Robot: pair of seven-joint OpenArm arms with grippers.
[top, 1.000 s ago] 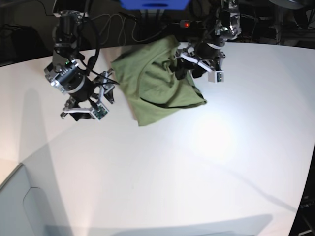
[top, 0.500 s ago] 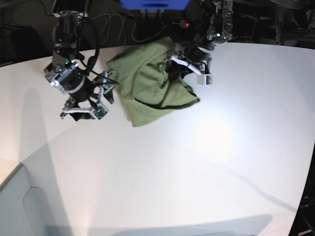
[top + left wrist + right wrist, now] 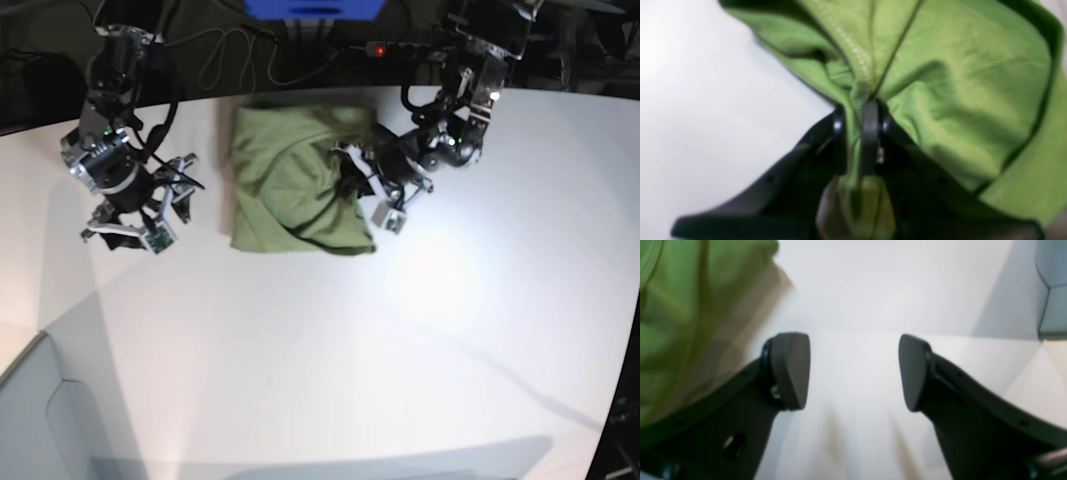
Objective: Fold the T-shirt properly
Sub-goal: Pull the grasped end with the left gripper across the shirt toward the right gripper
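The olive-green T-shirt (image 3: 285, 185) lies bunched and partly doubled over at the back middle of the white table (image 3: 330, 350). In the base view my left gripper (image 3: 355, 182) reaches in from the right and is shut on the shirt's right edge. Seen from the left wrist, its fingers (image 3: 869, 133) pinch a seamed fold of the T-shirt (image 3: 957, 100). My right gripper (image 3: 160, 208) hovers left of the shirt, apart from it. In the right wrist view the right gripper (image 3: 855, 370) is open with only table between its pads, and the T-shirt (image 3: 680, 306) lies at the left.
A blue box (image 3: 312, 8), cables and a power strip with a red light (image 3: 378, 48) sit behind the table's far edge. A grey panel (image 3: 40, 420) borders the table's near left corner and shows again as the grey panel (image 3: 1052, 290).
My left gripper closed on the shirt's right edge and pulled it left and toward the front, bunching the cloth. The right arm shifted slightly left, still open.
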